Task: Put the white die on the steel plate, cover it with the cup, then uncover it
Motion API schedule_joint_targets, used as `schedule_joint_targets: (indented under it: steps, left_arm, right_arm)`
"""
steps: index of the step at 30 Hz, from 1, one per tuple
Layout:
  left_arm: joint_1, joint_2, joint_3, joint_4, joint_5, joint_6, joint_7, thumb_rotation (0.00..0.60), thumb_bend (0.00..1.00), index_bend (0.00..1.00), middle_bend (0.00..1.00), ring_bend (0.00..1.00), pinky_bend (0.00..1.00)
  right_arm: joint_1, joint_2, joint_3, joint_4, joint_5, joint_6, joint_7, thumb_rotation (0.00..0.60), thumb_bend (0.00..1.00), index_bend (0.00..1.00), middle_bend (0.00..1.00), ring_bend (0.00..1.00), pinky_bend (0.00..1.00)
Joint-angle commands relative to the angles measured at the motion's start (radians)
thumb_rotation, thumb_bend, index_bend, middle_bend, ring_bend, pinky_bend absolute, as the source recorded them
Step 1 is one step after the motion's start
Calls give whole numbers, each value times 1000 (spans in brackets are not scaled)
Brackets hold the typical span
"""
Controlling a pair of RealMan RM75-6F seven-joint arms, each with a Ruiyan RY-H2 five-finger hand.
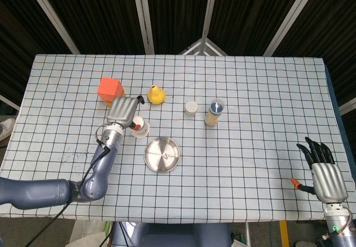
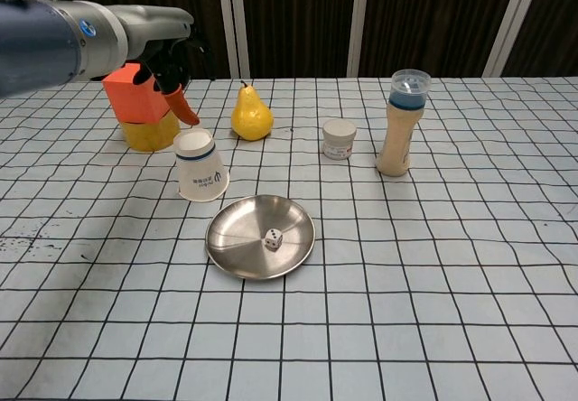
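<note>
Orange block (image 2: 134,96) on a yellow base, far left. Left hand (image 2: 172,58) above the inverted cup (image 2: 200,165), clear of it, fingers curled loosely, holding nothing. Pear (image 2: 251,112), small jar (image 2: 340,138), shaker bottle (image 2: 400,123) behind. White die (image 2: 273,238) on steel plate (image 2: 233,234), seen clearly only from the chest view. Right hand (image 1: 324,172), head view only: fingers spread, empty.

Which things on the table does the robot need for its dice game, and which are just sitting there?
Needed: small white die, round steel plate it lies on, upside-down white paper cup, left hand above the cup.

Just sitting there: yellow pear, orange cube on a yellow block, small white jar, tall blue-capped bottle.
</note>
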Motion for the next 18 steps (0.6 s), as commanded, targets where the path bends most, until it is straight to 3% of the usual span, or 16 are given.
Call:
schedule_joint_targets:
  steps: [1,8,9,10,11,12,18]
  left_arm:
    - [-2,9,26,-2,-15,16,44,600,163,290,519,674,774]
    - [-20,8,62,-6,-59,31,125,600,163,289,459,675,784]
    - [-24,8,65,-9,-63,35,138,600,163,288,452,675,784]
    - [-27,8,67,-12,-66,38,147,600,163,290,443,675,784]
    - [-30,6,68,-17,-70,41,153,600,163,292,434,675,784]
    - [-32,5,68,-19,-72,43,157,600,163,297,407,674,784]
    - [-38,-11,89,-2,-82,56,188,600,134,311,274,670,777]
  right_arm:
    - [0,0,0,-2,-1,1,-3,600,172,162,33,64,0]
    - [5,-4,0,-4,6,-10,-11,600,171,162,33,81,0]
    - [-12,59,32,-80,-29,81,8,600,171,162,33,84,0]
    - [-44,80,12,-107,-56,121,73,600,171,162,33,84,0]
    - [-12,-4,-1,-30,-32,37,65,600,171,162,33,84,0]
    - [10,-40,18,21,-13,15,63,600,171,162,33,84,0]
    - [2,-30,5,44,-27,25,55,600,171,163,33,84,0]
